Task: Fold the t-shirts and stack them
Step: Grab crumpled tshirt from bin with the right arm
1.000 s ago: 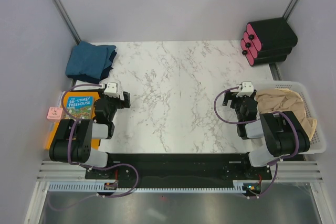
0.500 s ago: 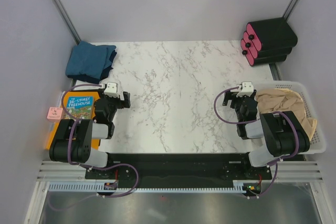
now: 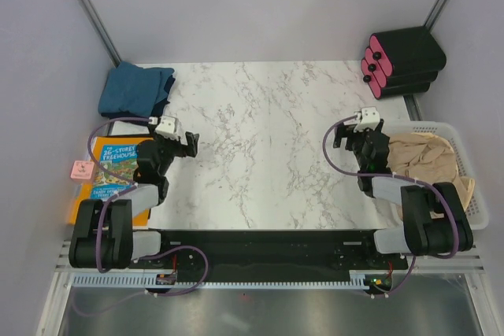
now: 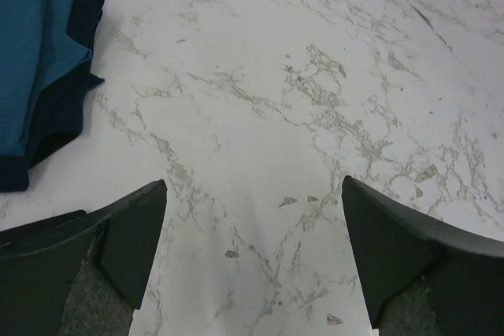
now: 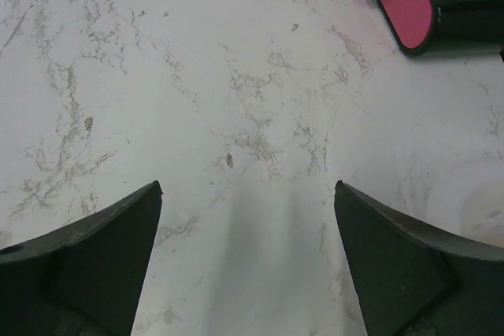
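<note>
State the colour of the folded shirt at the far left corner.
The folded shirt is teal-blue; top external view shows it best.

On your desk, the folded t-shirt lies at the far left corner, with the book nearer you along the left edge. The case stands at the far right corner. The basket sits along the right edge, crumpled t-shirts in it. Your left pincer hangs just right of the book, and your right pincer just left of the basket.
</note>
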Action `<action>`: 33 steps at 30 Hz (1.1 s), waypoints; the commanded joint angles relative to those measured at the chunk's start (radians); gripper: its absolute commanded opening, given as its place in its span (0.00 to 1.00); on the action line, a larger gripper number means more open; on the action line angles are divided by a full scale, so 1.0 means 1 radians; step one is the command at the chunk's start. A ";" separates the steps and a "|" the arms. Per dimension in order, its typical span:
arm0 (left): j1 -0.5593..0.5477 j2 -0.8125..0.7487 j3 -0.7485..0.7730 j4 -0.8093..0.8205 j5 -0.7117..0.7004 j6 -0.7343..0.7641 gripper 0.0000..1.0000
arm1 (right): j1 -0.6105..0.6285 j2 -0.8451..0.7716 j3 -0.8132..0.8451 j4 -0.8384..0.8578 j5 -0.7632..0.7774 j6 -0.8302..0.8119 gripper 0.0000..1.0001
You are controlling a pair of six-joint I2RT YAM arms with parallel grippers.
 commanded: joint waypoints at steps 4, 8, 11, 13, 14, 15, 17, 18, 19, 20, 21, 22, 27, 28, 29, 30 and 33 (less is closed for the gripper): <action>0.003 -0.241 0.113 -0.218 0.121 0.134 1.00 | 0.000 -0.063 0.382 -0.630 -0.145 -0.117 0.98; 0.003 -0.251 0.367 -0.849 0.206 0.359 1.00 | 0.000 -0.013 0.667 -1.061 -0.138 -0.195 0.98; 0.003 -0.211 0.525 -1.120 0.198 0.430 1.00 | 0.000 0.006 0.837 -1.299 -0.158 -0.283 0.98; 0.003 -0.200 0.596 -1.181 0.170 0.452 1.00 | -0.002 0.026 0.918 -1.398 -0.095 -0.295 0.98; 0.003 -0.200 0.608 -1.205 0.167 0.476 1.00 | -0.003 0.032 0.973 -1.460 -0.075 -0.300 0.98; 0.003 -0.211 0.624 -1.233 0.173 0.499 1.00 | -0.011 0.032 0.988 -1.484 -0.067 -0.307 0.98; 0.003 -0.226 0.633 -1.254 0.219 0.571 1.00 | -0.038 0.021 0.996 -1.538 -0.089 -0.347 0.98; 0.003 -0.243 0.638 -1.261 0.236 0.590 1.00 | -0.049 0.009 0.990 -1.548 -0.087 -0.358 0.98; 0.003 -0.247 0.642 -1.262 0.276 0.613 1.00 | -0.063 0.004 0.984 -1.565 -0.089 -0.367 0.98; 0.003 -0.251 0.651 -1.267 0.291 0.649 1.00 | -0.107 0.004 0.979 -1.609 -0.110 -0.380 0.98; 0.002 -0.251 0.660 -1.270 0.304 0.660 1.00 | -0.133 0.013 0.979 -1.637 -0.130 -0.383 0.98; 0.002 -0.241 0.673 -1.287 0.333 0.670 1.00 | -0.162 0.022 0.989 -1.666 -0.151 -0.384 0.98; -0.004 -0.180 0.782 -1.391 0.397 0.748 1.00 | -0.382 0.118 1.070 -1.903 -0.378 -0.409 0.98; -0.006 -0.163 0.794 -1.402 0.406 0.748 1.00 | -0.403 0.115 1.067 -1.906 -0.388 -0.410 0.98; -0.008 -0.156 0.815 -1.403 0.408 0.748 1.00 | -0.434 0.109 1.064 -1.909 -0.388 -0.419 0.98; -0.012 -0.148 0.825 -1.406 0.414 0.748 1.00 | -0.445 0.098 1.058 -1.911 -0.370 -0.435 0.98; -0.034 -0.116 0.861 -1.406 0.419 0.745 1.00 | -0.509 0.090 1.022 -1.895 -0.371 -0.458 0.98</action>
